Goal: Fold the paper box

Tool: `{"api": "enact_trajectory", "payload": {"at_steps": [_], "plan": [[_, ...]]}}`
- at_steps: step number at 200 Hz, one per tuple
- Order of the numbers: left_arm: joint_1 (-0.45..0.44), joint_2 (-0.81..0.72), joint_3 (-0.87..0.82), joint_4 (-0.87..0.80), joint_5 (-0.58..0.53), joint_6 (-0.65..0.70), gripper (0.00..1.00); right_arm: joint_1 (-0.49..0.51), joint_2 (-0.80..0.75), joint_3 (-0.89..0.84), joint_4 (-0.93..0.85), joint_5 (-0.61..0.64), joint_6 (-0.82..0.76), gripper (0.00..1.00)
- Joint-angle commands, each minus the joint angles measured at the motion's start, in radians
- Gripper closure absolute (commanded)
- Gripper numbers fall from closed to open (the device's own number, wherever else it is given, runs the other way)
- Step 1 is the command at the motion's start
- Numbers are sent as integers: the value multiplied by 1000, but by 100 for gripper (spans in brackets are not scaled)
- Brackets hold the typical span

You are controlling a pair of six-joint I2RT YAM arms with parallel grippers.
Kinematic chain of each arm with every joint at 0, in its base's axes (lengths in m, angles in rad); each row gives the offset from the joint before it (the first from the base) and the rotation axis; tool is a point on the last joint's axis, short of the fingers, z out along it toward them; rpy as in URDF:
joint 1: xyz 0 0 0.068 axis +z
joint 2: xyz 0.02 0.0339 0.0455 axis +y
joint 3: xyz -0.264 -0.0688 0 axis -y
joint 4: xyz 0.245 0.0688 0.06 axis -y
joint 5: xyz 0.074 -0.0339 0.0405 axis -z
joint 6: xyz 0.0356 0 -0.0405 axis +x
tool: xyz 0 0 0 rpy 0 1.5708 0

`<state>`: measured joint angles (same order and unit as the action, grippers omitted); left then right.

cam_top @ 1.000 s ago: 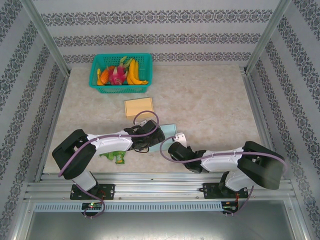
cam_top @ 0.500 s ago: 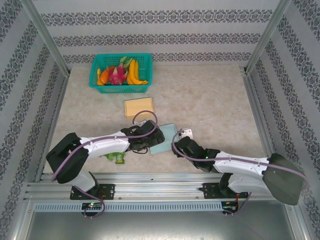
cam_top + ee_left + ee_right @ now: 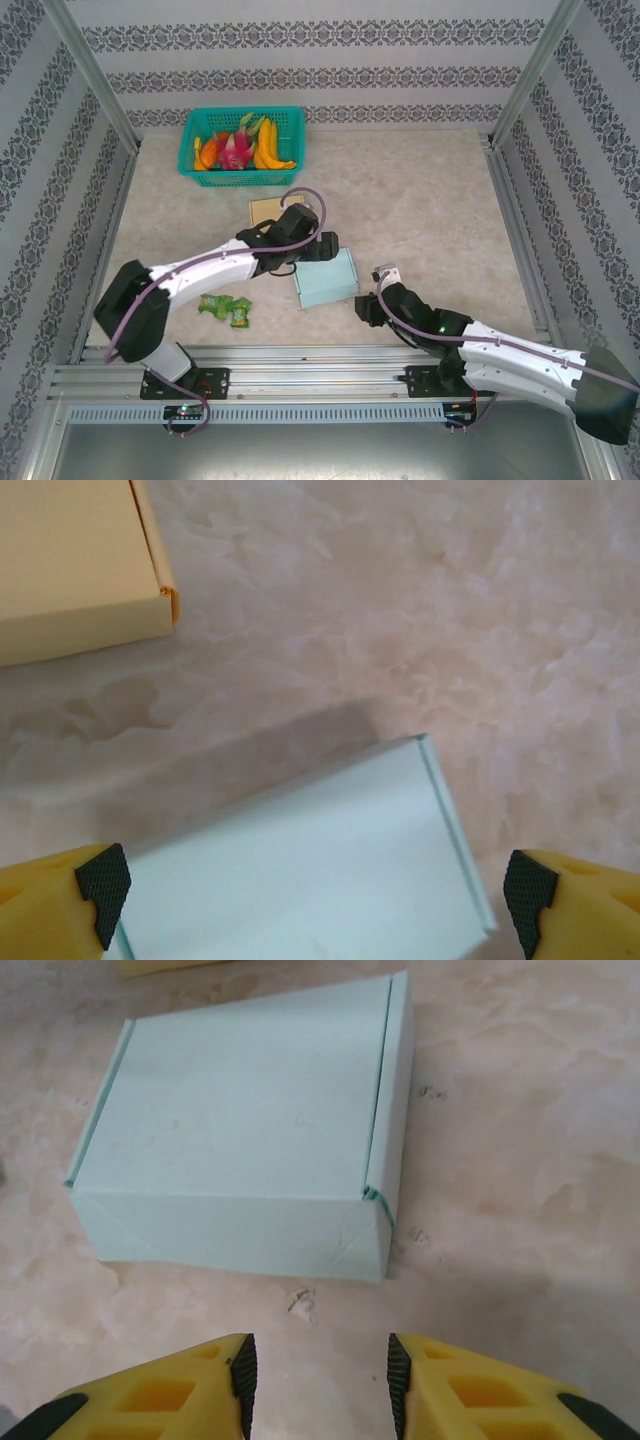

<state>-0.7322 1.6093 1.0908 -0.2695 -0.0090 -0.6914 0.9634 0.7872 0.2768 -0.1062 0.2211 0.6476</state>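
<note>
Basket of teal plastic mesh (image 3: 240, 146), full of coloured fruit, stands far behind the paper box and to its left, well apart. It has probably no part in this work. Two small green snack packets (image 3: 226, 309) lie to the left of the box, a little nearer to the arms. A flat tan cardboard box (image 3: 70, 570) lies just behind the paper box, not touching it.

The left fingers (image 3: 100, 885) hang above the paper box's far left part. They are spread wide, one at each side of the lid, and hold nothing. I judge they are so wide in order to stay free of the lid.

The pale mint-green paper box (image 3: 326, 279) rests on the marbled beige bench (image 3: 430, 210) between the two arms. Its lid lies flat and its side walls stand up, so the folding seems finished or almost finished. The right wrist view shows the front wall (image 3: 230, 1230) closed, with a small flap line at its right corner.

The right fingers (image 3: 243, 1370) are near the box's front right corner, not touching it. They are moderately apart and empty, and they point at the front wall, perhaps ready to press it if it springs out.
</note>
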Motion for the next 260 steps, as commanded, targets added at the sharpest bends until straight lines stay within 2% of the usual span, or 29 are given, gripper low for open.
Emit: {"api": "enact_trajectory", "payload": {"at_steps": [1, 34, 89, 260], "plan": [[37, 81, 59, 25, 83, 115, 2, -11, -25, -31, -23, -55, 31, 58], [81, 137, 82, 44, 103, 112, 2, -11, -35, -62, -3, -69, 45, 57], [100, 173, 70, 61, 115, 111, 1, -10, -23, -70, 20, -40, 33, 57], [105, 164, -78, 180, 238, 36, 1, -15, 210, -12, 120, -8, 2, 56]]}}
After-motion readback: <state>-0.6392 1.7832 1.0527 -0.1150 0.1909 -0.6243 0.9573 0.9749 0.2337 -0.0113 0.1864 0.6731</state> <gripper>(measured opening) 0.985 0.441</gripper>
